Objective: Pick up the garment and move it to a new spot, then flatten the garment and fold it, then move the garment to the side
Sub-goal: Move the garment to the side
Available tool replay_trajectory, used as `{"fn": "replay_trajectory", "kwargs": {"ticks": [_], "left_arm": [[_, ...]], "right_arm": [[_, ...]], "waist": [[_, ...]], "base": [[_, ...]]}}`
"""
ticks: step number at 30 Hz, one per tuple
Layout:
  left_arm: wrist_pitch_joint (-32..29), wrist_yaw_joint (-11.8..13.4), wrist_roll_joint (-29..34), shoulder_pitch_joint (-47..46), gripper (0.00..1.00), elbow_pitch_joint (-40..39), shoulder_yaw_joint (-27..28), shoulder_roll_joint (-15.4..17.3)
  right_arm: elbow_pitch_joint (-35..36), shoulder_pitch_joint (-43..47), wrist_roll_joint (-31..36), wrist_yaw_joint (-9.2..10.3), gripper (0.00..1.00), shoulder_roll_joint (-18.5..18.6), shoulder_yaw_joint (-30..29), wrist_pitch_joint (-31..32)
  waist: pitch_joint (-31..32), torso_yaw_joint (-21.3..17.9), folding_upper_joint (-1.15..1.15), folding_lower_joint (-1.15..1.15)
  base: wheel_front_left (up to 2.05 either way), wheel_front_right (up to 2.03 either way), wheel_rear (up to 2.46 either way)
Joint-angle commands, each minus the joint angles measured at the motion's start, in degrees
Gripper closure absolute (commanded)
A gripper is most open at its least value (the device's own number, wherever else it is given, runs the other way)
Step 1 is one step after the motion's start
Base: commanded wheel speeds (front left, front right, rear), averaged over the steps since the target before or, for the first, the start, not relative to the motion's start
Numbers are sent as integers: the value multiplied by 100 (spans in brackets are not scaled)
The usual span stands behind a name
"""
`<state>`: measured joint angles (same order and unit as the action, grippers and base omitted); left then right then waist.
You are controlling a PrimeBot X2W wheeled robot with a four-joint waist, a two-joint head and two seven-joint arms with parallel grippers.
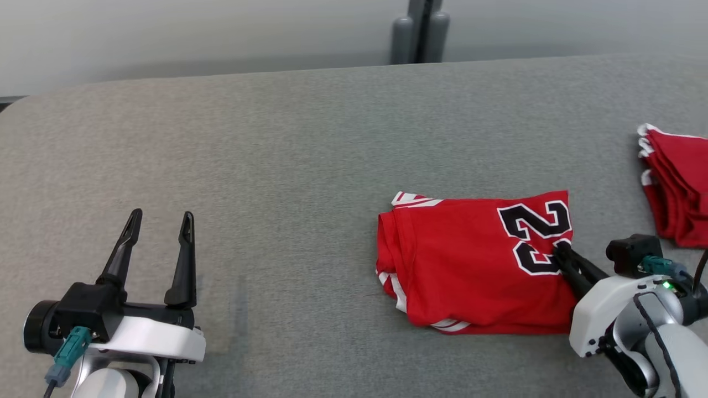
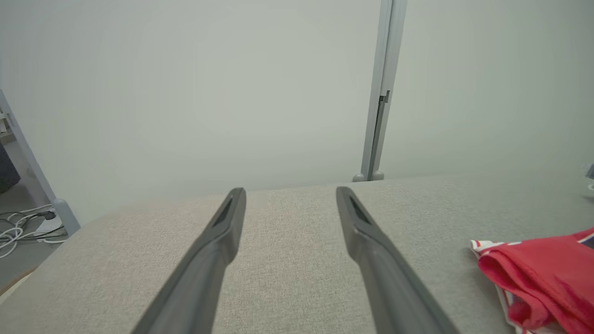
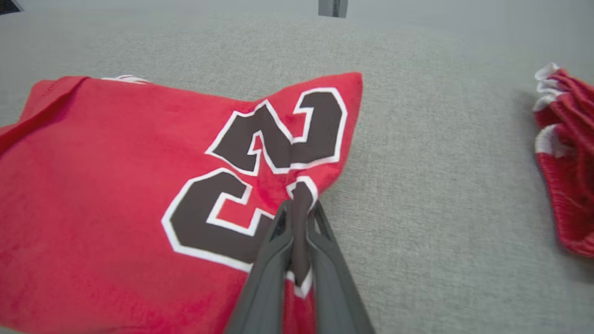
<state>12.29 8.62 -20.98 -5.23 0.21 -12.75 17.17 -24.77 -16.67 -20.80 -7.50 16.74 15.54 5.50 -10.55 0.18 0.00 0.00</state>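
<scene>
Folding looks finished to me: the garment (image 1: 470,271) lies as a compact red rectangle right of centre on the grey padded table (image 1: 276,166), number patch up. My right gripper (image 3: 299,208) is pressed together on a pinch of fabric at the garment's right edge, in the lower digit, while my left gripper (image 1: 160,221) hangs spread and empty over bare table, well apart from it. What I judge is left is the last leg, carrying it aside, likely toward the red pile (image 1: 677,188) at the far right.
</scene>
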Motion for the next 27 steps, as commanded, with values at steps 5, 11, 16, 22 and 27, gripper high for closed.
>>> {"fn": "replay_trajectory", "kwargs": {"ticks": [5, 11, 16, 22, 27], "left_arm": [[-104, 6, 77, -146, 0, -180, -26, 102], [-213, -35, 150, -339, 0, -260, -107, 176], [-328, -79, 251, -593, 0, -339, -174, 266], [-505, -154, 406, -943, 0, -478, -319, 376], [-579, -181, 496, -1200, 0, -603, -370, 448]], "right_arm": [[155, -459, -4, 0, 100, 371, 227, -163], [35, -1119, -67, 0, 100, 584, 391, -342], [-394, -1877, -269, 0, 100, 842, 408, -513], [-1041, -2604, -484, 0, 100, 1454, 343, -660], [-1590, -2959, -573, 0, 100, 1899, 254, -777]], "waist": [[-185, -1020, 0, 0], [-365, -1418, 0, 0], [-608, -1584, 0, 0], [-961, -1516, 0, 0], [-1281, -1364, 0, 0]], "base": [[0, 0, 0], [0, 0, 0], [0, 0, 0], [0, 0, 0], [0, 0, 0]]}}
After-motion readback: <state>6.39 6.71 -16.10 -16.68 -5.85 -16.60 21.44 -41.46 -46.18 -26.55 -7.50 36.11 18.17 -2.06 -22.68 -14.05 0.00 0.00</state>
